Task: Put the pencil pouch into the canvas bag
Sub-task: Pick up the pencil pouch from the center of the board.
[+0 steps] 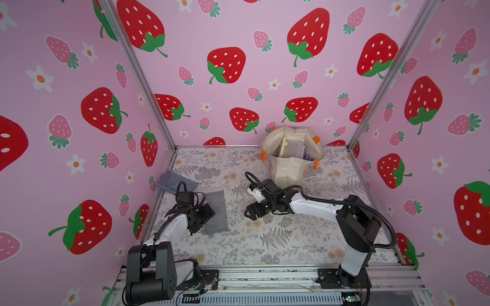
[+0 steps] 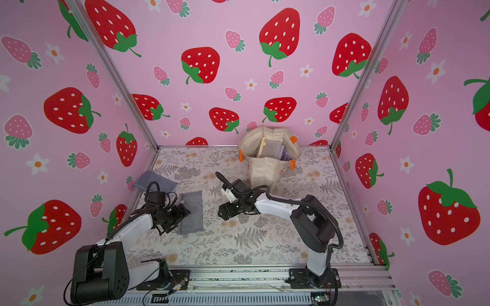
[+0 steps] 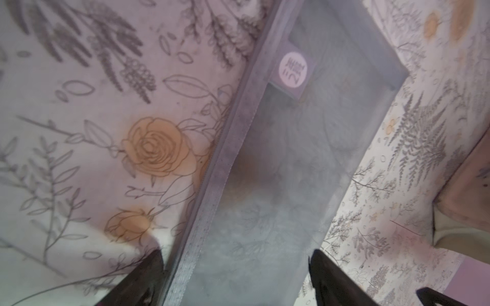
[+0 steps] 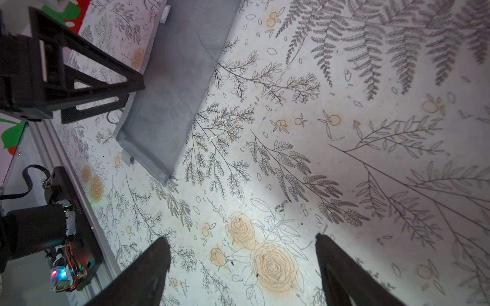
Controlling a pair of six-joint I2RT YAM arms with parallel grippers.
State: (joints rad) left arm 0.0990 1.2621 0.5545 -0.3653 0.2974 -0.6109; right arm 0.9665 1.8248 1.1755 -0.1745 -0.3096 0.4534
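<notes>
Canvas bag (image 1: 289,169): cream/beige, orange straps (image 1: 316,139), faint small print on side, too small to read. Inside: cream + pale lilac bits.
Pencil pouch (image 3: 291,172): grey see-thru mesh, darker grey border; tag (image 3: 293,69) w/ 1 white disc, grey marks.
2nd pouch (image 1: 172,181): blue-grey.
Table cover (image 1: 265,238): off-white, grey ferns + sprigs, pale orange roses.
Walls (image 1: 238,31): pink, red + pink strawberries w/ green leaves, white flowers w/ orange centres.
Right arm (image 1: 313,206), left arm (image 1: 173,225): white shells, blk joints.
</notes>
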